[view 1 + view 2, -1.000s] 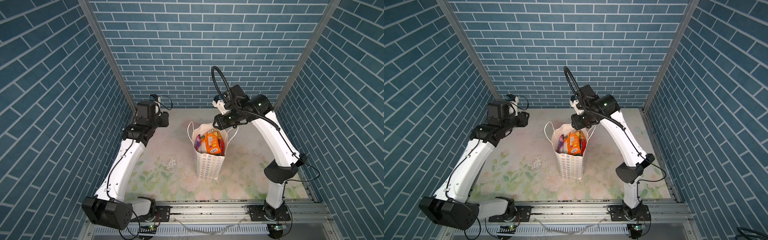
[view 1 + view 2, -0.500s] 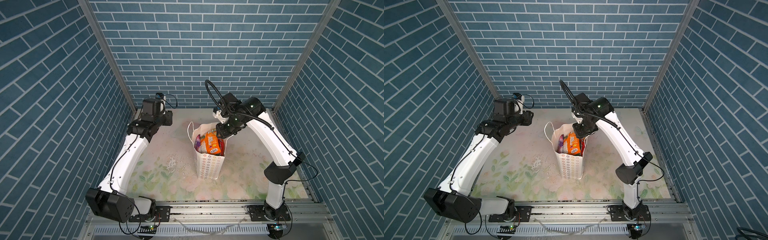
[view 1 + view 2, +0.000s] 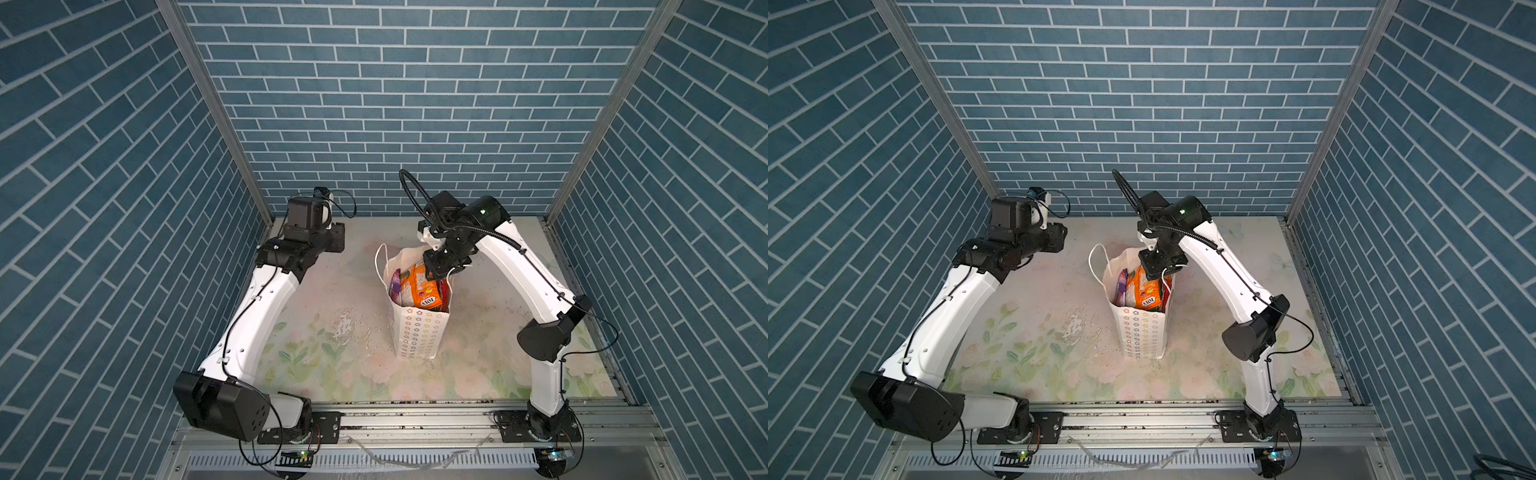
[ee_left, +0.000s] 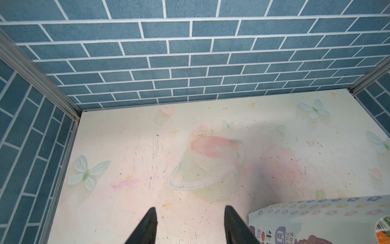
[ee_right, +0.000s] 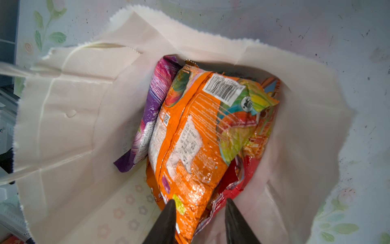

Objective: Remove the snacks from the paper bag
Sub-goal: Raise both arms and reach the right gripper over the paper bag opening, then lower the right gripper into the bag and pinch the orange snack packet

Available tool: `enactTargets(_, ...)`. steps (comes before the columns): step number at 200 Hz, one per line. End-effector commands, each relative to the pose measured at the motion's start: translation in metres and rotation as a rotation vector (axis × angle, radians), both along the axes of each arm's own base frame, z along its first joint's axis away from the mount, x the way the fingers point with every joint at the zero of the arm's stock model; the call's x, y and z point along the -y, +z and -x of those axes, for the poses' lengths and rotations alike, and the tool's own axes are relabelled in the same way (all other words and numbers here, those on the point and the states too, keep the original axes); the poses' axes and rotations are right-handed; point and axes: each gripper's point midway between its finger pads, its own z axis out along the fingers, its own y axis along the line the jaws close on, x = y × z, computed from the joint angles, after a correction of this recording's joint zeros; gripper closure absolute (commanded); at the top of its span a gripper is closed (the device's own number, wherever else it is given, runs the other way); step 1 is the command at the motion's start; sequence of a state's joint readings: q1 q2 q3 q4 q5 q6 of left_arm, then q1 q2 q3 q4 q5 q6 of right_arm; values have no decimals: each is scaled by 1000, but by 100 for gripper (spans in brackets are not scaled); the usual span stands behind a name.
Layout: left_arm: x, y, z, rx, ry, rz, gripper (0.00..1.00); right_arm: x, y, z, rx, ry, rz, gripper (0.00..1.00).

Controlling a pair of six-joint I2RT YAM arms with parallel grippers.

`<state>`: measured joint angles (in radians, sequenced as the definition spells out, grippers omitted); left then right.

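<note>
right gripper (image 5: 199, 206) straddling the glossy orange plastic snack packet (image 5: 190, 137)
inside the white paper bag (image 5: 69, 105); grip uncertain; left gripper (image 4: 190, 211) released beside the bag.

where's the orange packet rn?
In both top views, the glossy orange plastic packet stands inside the white paper bag mid-table, beside a purple packet, under the right gripper.

Blue brick walls (image 3: 374, 104) stand all around me, with thin white lines between the bricks. Shiny metal posts (image 3: 216, 108) run up the corners. The floor (image 4: 190, 147) is pale and a bit scratched, with soft pictures of butterflies, flowers and a ringed planet.
</note>
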<state>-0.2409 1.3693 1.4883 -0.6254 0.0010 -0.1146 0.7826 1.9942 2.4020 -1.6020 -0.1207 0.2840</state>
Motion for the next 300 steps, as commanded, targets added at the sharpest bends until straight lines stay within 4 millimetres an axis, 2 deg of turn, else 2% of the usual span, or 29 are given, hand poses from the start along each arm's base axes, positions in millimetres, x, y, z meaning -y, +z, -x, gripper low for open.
enactTargets(1, 2, 5, -2, 9, -11, -12, 48, 13, -9, 18, -93, -15, 70, 60)
enactTargets(212, 2, 0, -4, -3, -19, -28, 48, 12, -40, 5, -134, -38, 148, 60)
enactTargets(248, 2, 1, -2, -2, -19, -30, 48, 9, -38, 3, -127, -37, 133, 70)
enactTargets(300, 2, 3, -2, 0, -20, -26, 48, 4, -34, 1, -114, -25, 100, 95)
